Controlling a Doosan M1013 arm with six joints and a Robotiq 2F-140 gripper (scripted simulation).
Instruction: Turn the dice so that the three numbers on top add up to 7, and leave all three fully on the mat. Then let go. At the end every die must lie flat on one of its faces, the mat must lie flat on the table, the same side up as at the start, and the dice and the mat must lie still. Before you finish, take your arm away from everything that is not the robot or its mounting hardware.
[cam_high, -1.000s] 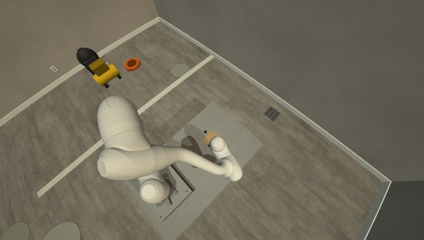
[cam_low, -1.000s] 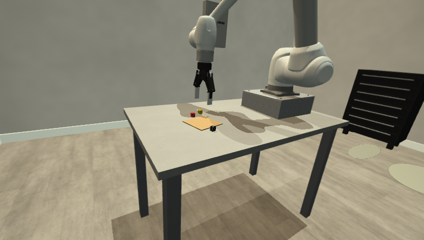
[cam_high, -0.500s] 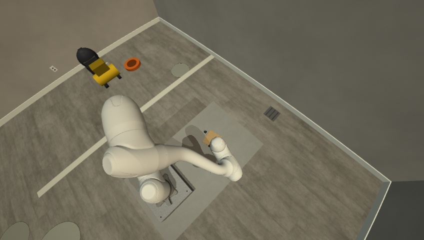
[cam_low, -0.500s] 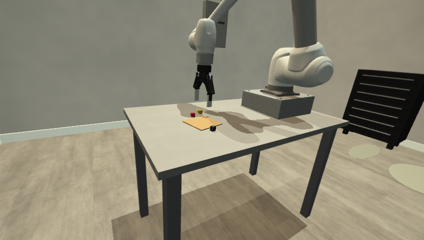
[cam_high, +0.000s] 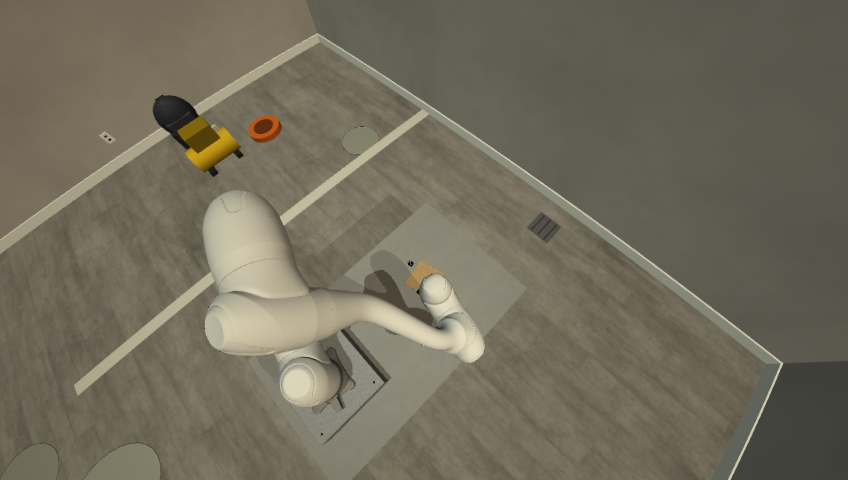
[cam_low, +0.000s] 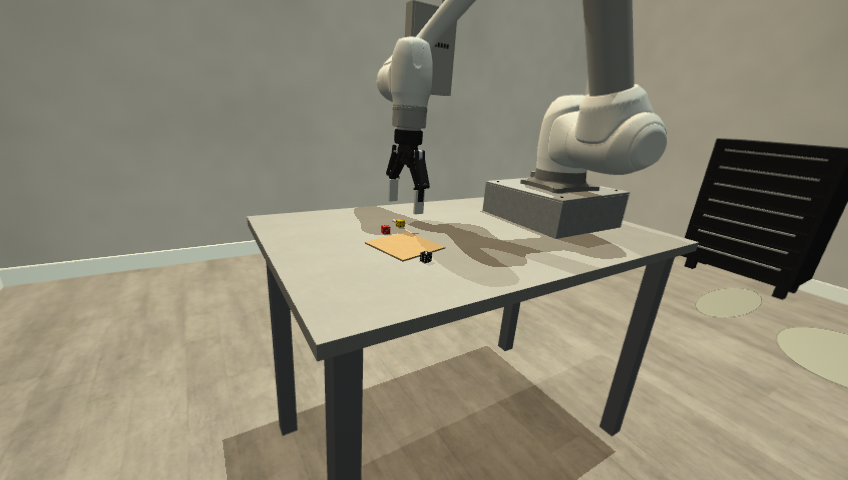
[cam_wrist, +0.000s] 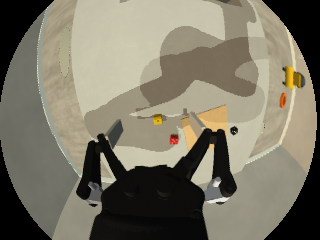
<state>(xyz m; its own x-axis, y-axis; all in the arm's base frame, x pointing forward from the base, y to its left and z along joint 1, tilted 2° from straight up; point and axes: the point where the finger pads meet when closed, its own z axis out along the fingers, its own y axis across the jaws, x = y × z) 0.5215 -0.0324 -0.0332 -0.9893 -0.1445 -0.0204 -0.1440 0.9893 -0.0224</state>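
Note:
A flat tan mat (cam_low: 405, 245) lies on the grey table; it also shows in the top view (cam_high: 421, 274) and the wrist view (cam_wrist: 212, 120). A red die (cam_low: 385, 229) and a yellow die (cam_low: 400, 223) sit on the table just behind the mat, off it. A black die (cam_low: 426, 256) sits at the mat's near right corner; I cannot tell if it touches the mat. In the wrist view the red die (cam_wrist: 174, 139), yellow die (cam_wrist: 158, 119) and black die (cam_wrist: 234, 131) show below. My gripper (cam_low: 405, 198) hangs open and empty above the yellow die, well clear of the table.
The arm's grey base block (cam_low: 554, 206) stands on the table's back right. A black slatted rack (cam_low: 767, 209) stands on the floor to the right. A yellow cart (cam_high: 205, 142) and an orange ring (cam_high: 264, 128) lie far off on the floor.

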